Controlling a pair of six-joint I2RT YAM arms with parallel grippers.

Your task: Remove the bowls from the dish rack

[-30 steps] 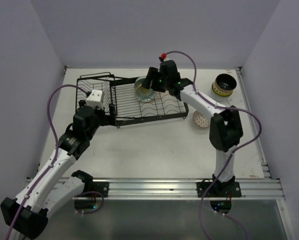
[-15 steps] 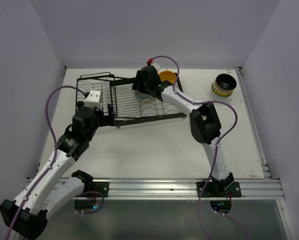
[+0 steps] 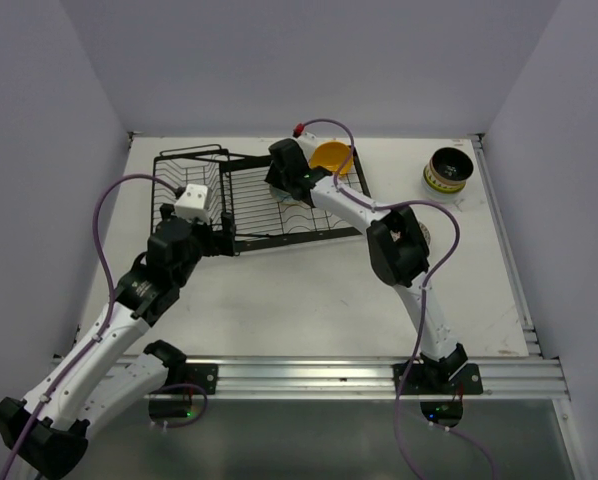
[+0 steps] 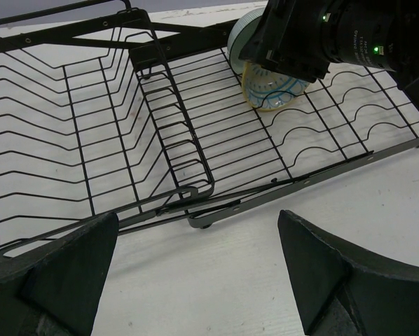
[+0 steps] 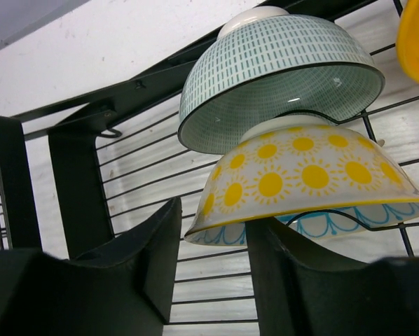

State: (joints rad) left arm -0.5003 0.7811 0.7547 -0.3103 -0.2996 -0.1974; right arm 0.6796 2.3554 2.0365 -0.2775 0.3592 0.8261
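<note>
The black wire dish rack [image 3: 249,212] lies at the back left of the table. Two bowls lean together on its wavy rows: a pale teal-green ribbed bowl [image 5: 279,63] and, in front of it, a white bowl with yellow suns [image 5: 300,175]. An orange-yellow bowl [image 3: 331,156] sits at the rack's far right end. My right gripper [image 5: 213,252] straddles the sun bowl's rim, one finger outside and apart from it, the other under the bowl; nothing is gripped. My left gripper [image 4: 195,280] hangs wide open over bare table just before the rack's front edge [image 4: 265,189].
A dark bowl stacked on a yellow-patterned one [image 3: 448,170] stands on the table at the back right. The right arm's elbow [image 3: 397,245] hangs over the table right of the rack. The rack's raised basket [image 4: 69,126] is at its left end. Walls close in on three sides.
The right gripper moved left and down to the leaning bowls, uncovering the orange-yellow bowl, and its jaws narrowed around the sun bowl's rim. The left arm crept slightly forward.
</note>
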